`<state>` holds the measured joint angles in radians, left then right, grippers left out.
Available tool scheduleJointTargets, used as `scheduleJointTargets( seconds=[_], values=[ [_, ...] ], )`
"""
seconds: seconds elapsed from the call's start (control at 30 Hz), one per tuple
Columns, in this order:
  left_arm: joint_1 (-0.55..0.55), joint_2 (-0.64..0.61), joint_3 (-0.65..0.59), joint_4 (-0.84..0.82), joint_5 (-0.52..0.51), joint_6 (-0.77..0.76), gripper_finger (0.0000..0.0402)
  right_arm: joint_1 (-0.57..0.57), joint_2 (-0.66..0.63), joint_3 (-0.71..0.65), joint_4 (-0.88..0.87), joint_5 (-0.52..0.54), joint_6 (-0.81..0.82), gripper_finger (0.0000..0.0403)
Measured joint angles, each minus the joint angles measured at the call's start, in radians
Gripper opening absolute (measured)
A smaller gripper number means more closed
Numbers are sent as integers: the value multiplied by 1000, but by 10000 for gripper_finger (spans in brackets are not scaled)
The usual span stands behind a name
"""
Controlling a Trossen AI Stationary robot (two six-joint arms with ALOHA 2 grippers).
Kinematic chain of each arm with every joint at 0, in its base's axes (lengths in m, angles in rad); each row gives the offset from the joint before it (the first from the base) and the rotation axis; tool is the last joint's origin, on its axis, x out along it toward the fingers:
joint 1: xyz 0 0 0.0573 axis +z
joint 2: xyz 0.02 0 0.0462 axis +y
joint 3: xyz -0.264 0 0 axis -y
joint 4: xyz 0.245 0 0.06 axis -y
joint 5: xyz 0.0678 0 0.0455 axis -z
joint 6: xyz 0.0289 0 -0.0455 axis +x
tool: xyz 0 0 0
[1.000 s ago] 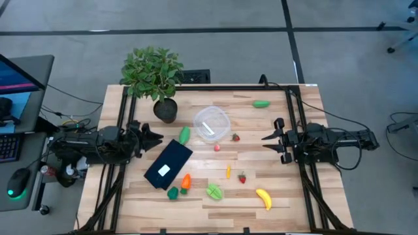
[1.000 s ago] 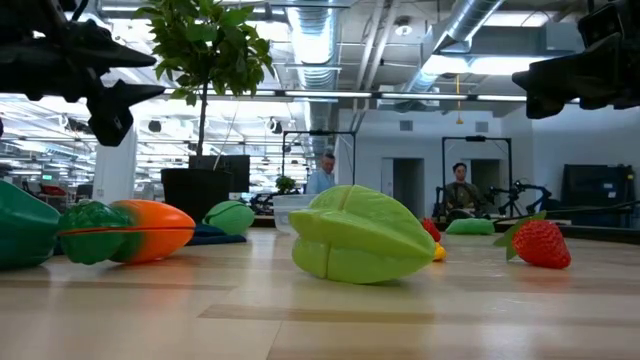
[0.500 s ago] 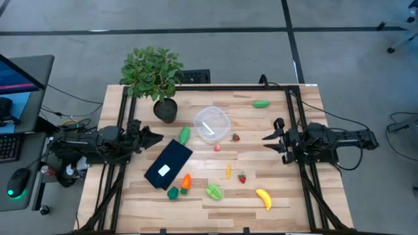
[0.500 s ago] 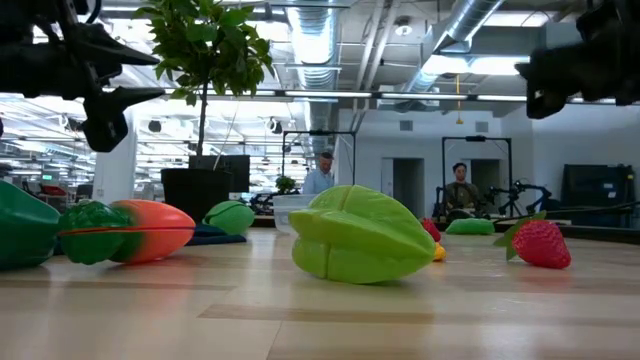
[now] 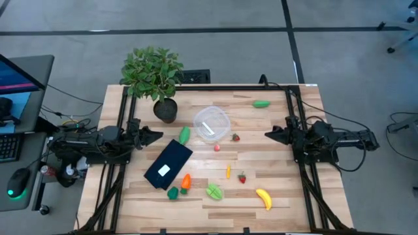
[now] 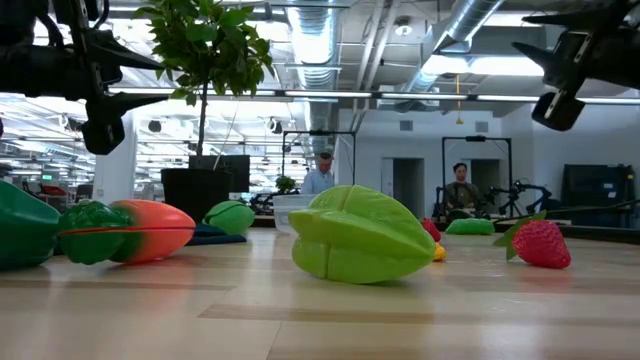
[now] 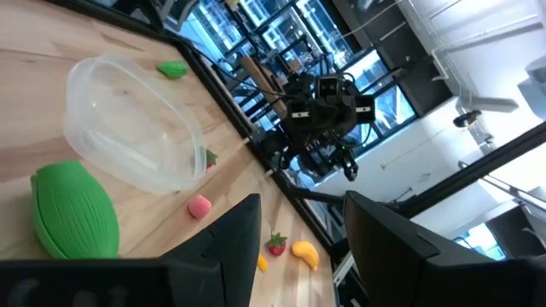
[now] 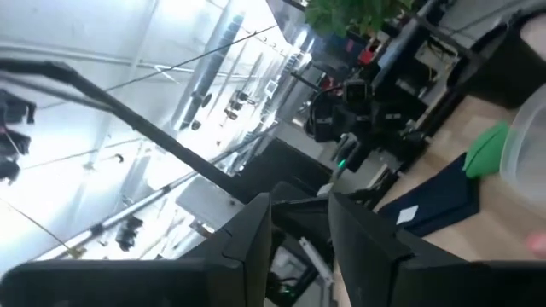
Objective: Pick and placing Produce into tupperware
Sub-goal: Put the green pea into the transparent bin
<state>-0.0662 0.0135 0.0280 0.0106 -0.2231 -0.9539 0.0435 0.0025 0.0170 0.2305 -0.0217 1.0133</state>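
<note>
rotating at the wrist since a second ago, the right gripper point(image 5: 269, 136) and left gripper point(image 5: 159, 135) hang over opposite bench point(image 5: 274, 196) edges, each slightly parted and empty, so the produce point(image 5: 263, 198) lies scattered around the empty tupperware point(image 5: 211, 123), nothing yet picked.

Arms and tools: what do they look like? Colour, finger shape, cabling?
Both arms are matte black with chunky housings. The left tool and right tool each end in two flat black fingers tapering to points. Black cables loop off the right arm's rear. No markings are legible.
</note>
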Motion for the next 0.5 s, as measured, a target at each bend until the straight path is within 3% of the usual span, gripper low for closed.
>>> scheduleJointTargets(
  seconds=[0.5],
  values=[
    [0, 0, 0, 0, -11, 109, 160, 1, 0, 0, -13, 4, 111, 113]
  ],
)
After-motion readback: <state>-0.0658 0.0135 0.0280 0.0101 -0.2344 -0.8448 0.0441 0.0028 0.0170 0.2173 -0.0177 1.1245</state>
